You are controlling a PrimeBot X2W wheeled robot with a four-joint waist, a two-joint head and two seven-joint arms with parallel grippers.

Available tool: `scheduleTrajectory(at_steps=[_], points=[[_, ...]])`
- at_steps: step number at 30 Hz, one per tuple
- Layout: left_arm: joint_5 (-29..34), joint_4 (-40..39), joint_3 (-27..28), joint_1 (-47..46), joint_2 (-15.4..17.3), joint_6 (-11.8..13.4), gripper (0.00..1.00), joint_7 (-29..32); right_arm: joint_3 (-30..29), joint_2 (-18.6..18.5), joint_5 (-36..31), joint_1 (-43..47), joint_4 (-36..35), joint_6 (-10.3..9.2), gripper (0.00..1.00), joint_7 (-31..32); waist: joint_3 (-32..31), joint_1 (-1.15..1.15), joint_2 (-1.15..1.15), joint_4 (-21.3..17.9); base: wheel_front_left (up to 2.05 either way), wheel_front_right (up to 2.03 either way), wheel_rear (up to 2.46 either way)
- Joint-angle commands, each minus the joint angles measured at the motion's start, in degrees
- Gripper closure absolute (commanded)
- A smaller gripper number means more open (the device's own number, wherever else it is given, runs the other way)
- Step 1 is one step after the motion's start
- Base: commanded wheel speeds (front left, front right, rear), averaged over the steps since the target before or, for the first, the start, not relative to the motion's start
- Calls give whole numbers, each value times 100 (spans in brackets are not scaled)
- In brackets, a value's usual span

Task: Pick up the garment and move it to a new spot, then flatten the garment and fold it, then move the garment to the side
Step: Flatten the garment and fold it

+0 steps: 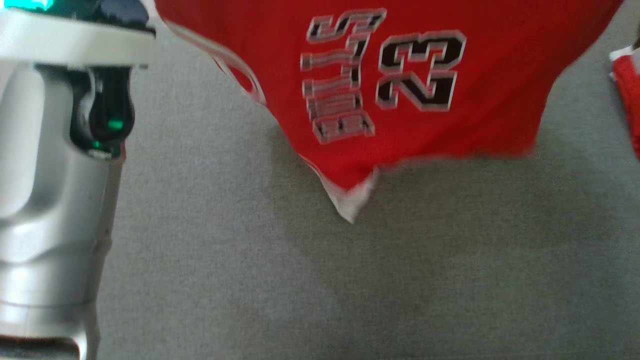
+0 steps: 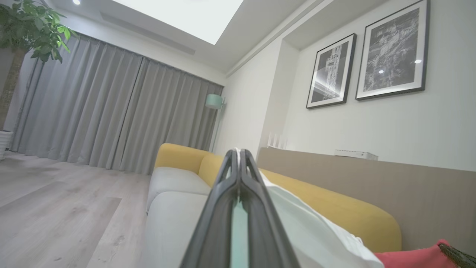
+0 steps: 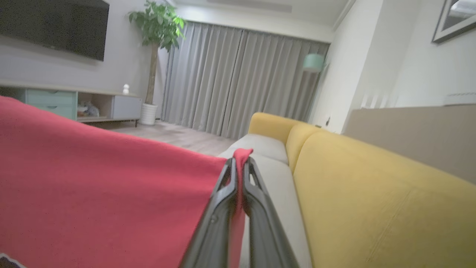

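The right end effector is clamped tight on a fold of the garment. A red tuft pokes out past its fingertips, and the rest of the cloth spreads away to its left as a taut red sheet. The left end effector is closed just as tight, with a sliver of white at its tips and white sleeve cloth trailing down on its right, so it appears to pinch the sleeve edge.

Gripping at two separated points up high lets the jersey hang open below both end effectors instead of bunching. That looks meant for carrying it across and laying it down flat.

Seen from the head, the number 23 and the lettering face the camera, turned on their side. A white-edged corner dangles over the grey fabric surface, probably the sofa seat.

The head view cuts the jersey off along its upper edge, and its hem is motion-blurred. Whether the dangling corner brushes the grey surface cannot be told. A smaller red piece is cropped by the frame edge. A dark tip beside the red cloth, to the right of the left end effector, is too cropped to identify.
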Motion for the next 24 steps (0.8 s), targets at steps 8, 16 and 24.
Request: scheduleTrajectory(at_steps=[8,16,24], points=[[155,-257,207,-814,180,-4,100,-163,-978,-253,-184,209,-1085,-4,100,-73,-620,-1,0,-108,0,0,0],[-30,-1065,480,-1346,133,279,100,-10,-1694,-490,-230,357,-2105,-4,100,315,-879,-1,0,-142,0,0,0],[-300,-380,533,-2097,123,434,100,544,-1598,-35,-444,-145,-2060,-4,100,927,-484,-1,0,-212,0,0,0]])
